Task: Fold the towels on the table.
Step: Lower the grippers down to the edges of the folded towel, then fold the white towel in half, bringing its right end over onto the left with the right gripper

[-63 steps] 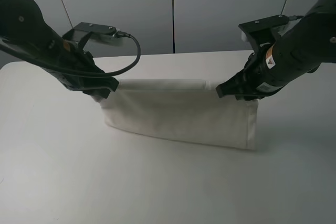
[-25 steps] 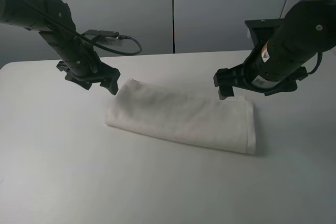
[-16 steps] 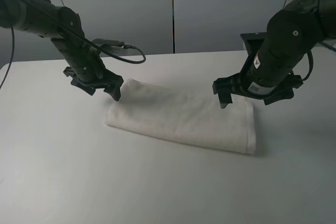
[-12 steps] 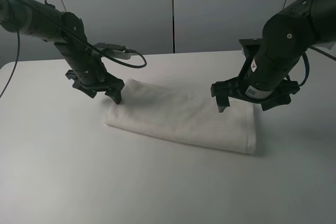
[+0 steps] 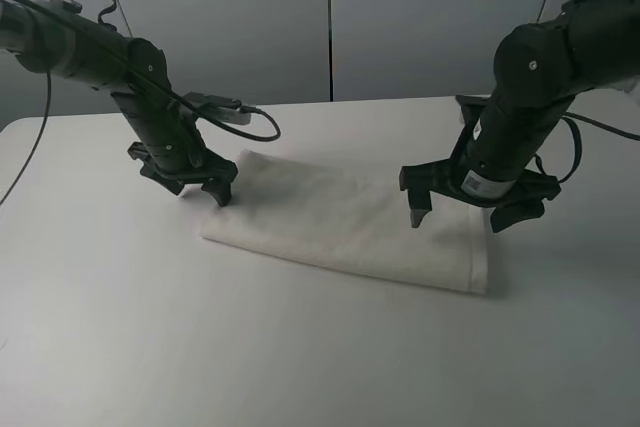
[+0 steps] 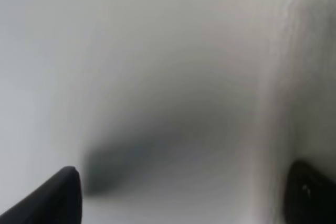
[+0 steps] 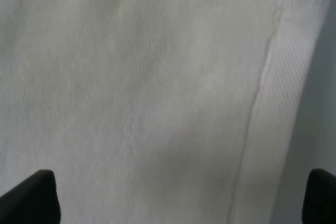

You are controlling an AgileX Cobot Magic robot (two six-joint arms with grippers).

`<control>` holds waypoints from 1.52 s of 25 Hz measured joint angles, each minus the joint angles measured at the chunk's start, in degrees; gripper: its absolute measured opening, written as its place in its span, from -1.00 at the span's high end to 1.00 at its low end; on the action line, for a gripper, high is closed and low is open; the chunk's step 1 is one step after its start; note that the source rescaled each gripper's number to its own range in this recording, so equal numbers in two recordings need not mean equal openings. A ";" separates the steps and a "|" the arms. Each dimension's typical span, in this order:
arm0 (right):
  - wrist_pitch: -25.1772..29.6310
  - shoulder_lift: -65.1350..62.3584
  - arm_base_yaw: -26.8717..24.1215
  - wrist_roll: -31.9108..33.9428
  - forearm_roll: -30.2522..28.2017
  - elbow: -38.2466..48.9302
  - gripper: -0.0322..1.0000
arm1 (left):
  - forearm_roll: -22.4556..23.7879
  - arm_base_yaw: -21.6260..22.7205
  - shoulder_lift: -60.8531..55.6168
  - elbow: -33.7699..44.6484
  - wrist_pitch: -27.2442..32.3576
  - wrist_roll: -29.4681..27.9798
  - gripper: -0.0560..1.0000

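I've released the towel (image 5: pixel 345 222), now folded flat on the counter (image 5: pixel 300 347), and lowered the left gripper (image 5: pixel 200 190) and right gripper (image 5: pixel 458 217), jaws spread, toward its ends.

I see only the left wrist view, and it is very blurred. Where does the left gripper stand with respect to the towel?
Observer: The left gripper stands open at the left end of the towel, near the far corner.
Operator: And the other arm?
Observer: The right gripper hangs open over the towel's right end.
Operator: How does the towel lie?
Observer: Folded into a long strip, flat on the table.
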 joint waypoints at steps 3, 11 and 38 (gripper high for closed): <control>1.97 2.47 0.00 -0.41 0.00 -2.73 -1.00 | -0.10 0.00 0.75 -0.86 0.59 -0.01 -0.97; 3.67 9.48 -0.23 -0.96 0.00 -6.12 -0.92 | -0.24 0.00 0.87 -1.09 1.08 -0.01 -0.97; 8.81 11.12 -6.00 -4.79 0.38 -6.59 -0.92 | 0.32 0.00 0.87 -1.22 1.64 -0.01 -0.97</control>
